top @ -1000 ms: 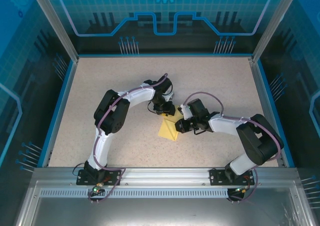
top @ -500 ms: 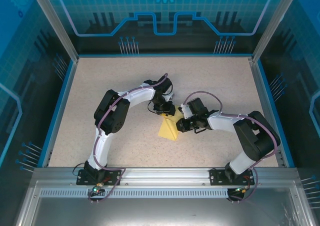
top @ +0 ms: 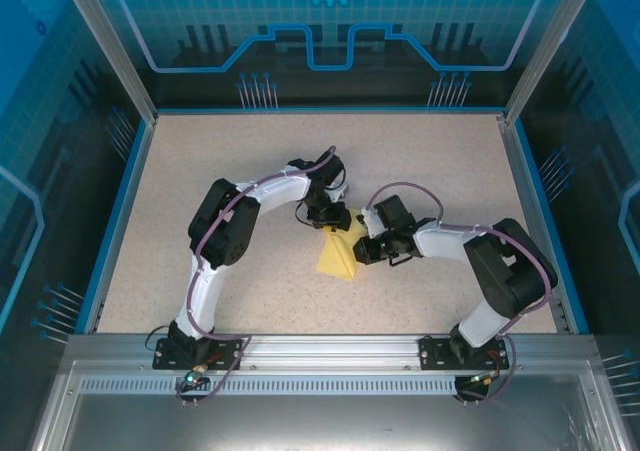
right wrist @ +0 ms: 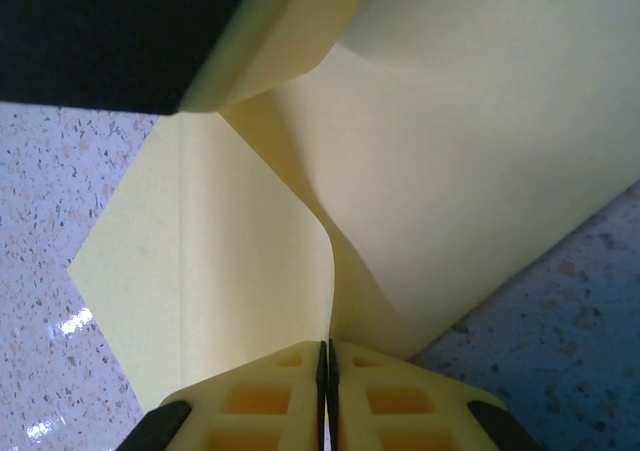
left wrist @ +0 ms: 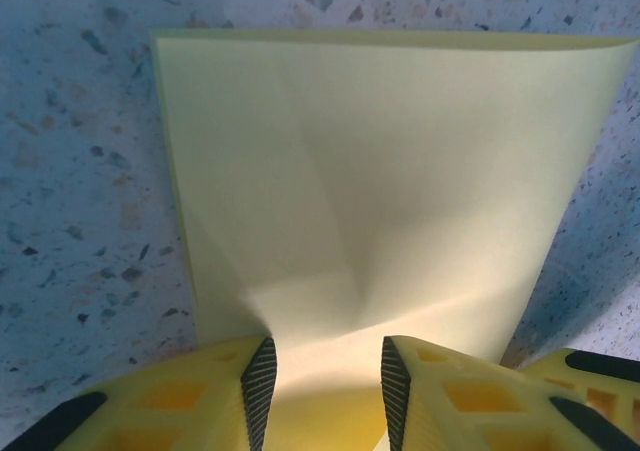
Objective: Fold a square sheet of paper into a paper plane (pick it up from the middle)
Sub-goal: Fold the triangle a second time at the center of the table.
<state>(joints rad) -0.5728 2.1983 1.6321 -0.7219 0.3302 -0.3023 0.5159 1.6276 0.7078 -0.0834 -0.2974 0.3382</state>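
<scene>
The pale-yellow square sheet of paper (top: 337,258) lies partly folded on the speckled table between both grippers. My left gripper (top: 328,218) is at the sheet's far end. In the left wrist view its jaws (left wrist: 325,381) stand apart over the creased paper (left wrist: 380,171), which bends up between them. My right gripper (top: 365,249) is at the sheet's right side. Its jaws (right wrist: 327,356) are shut on an edge of the paper (right wrist: 230,251), and a flap curls up from them. A left finger (right wrist: 270,41) shows above that flap. A finished paper plane is out of view.
The speckled table (top: 250,161) is bounded by blue walls, with an aluminium rail (top: 320,349) along the near edge where both arm bases are bolted. Bare tabletop stretches to the left, far side and right of the arms.
The right arm has shifted slightly left with the paper's edge in its jaws, and the sheet looks narrower from above. The left arm has stayed put.
</scene>
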